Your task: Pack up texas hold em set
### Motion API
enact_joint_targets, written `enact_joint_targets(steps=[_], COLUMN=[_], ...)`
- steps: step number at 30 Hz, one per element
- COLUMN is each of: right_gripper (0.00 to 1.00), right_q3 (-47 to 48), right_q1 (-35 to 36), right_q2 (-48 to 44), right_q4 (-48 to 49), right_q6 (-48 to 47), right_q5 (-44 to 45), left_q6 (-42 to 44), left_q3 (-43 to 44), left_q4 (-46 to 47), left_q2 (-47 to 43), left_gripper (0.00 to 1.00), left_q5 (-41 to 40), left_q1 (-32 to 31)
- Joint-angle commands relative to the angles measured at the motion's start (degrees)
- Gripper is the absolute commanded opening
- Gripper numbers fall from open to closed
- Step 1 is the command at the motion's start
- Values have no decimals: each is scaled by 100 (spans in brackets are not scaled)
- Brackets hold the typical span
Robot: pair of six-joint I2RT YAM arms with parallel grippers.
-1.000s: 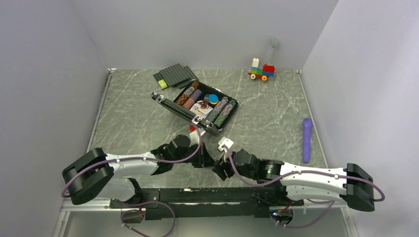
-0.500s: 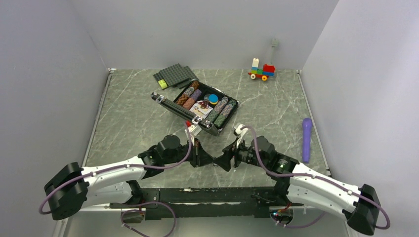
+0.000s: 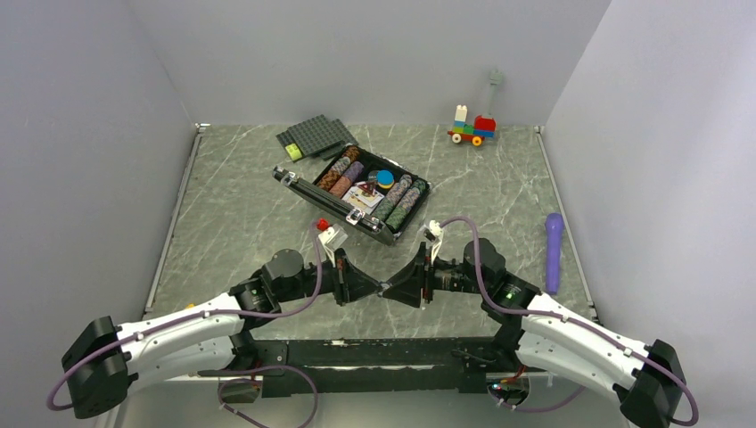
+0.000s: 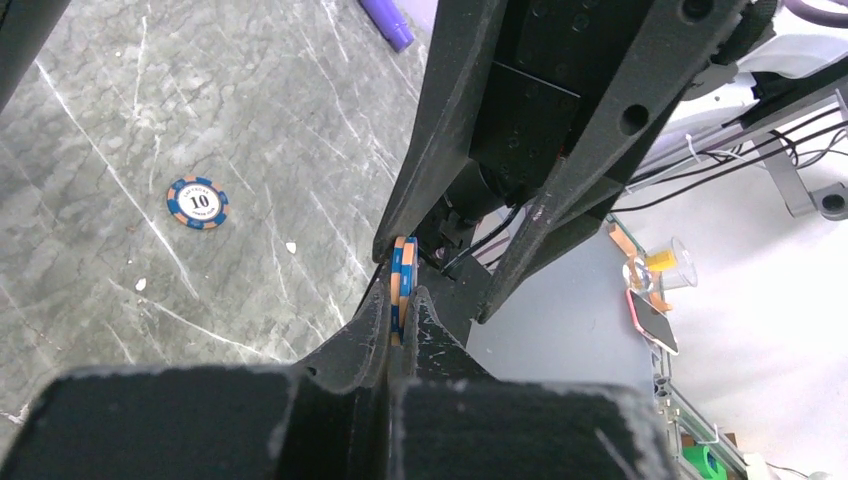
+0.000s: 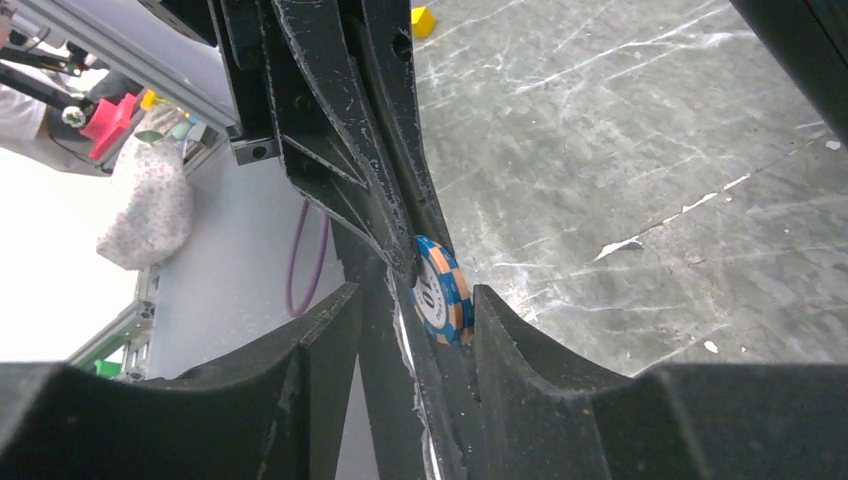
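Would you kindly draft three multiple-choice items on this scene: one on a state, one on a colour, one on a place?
1. The briefcase is: A latched shut; B open; C upside down.
2. The gripped chip in the left gripper is: A blue and orange; B red and white; C plain green.
3. The loose chip lies: A in the briefcase; B flat on the table; C on the briefcase lid.
Answers: B, its chip rows show; A, its striped edge shows between the shut jaws; B, bare table surrounds it.
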Motion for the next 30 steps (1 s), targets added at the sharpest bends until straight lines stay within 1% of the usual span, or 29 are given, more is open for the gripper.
enact_joint_targets(steps=[1, 6, 7, 8, 14, 17, 18, 19, 22, 23, 24, 26, 27, 30], right_gripper=[46, 39, 36, 32, 0, 0, 0, 0, 0, 0, 0, 0, 0, 0], right_q3=[-8, -62, -59, -55, -80, -117, -152, -178, -154, -114, -56, 165, 284, 681], right_q1=[-21, -21, -17, -19, -19, -26, -33, -27, -72, -111, -150, -243, -301, -502], right_q2=[49, 80, 78, 87, 37, -38, -77, -130, -349, -411, -461, -549, -591, -716], right_q4=[442, 575, 580, 590, 585, 551, 568, 569, 386, 244, 57, -499, -965, -1839], right_q6=[135, 197, 198, 191, 205, 220, 229, 233, 141, 86, 17, -239, -386, -787], right_q5=[-290, -292, -282, -281, -140, 176, 299, 424, 800, 934, 1044, 1320, 1588, 2250], left_q6=[201, 201, 201, 195, 224, 358, 436, 509, 701, 743, 781, 881, 947, 1242], left_q3=[-9, -45, -49, -53, -55, -2, 69, 178, 363, 396, 434, 506, 552, 786], left_q4=[206, 270, 282, 297, 313, 202, 34, -179, -745, -882, -1074, -1397, -1607, -2408], left_q2=[-186, -247, -254, -262, -268, -256, -263, -275, -408, -473, -550, -708, -778, -994], left_gripper=[0, 0, 0, 0, 0, 0, 5, 14, 65, 78, 88, 97, 99, 99], left_q5=[-41, -6, -5, -9, 34, 108, 91, 53, -57, -73, -63, 31, 102, 251], left_q1=[-11, -15, -16, -12, -12, -11, -11, -7, 70, 133, 220, 442, 573, 929])
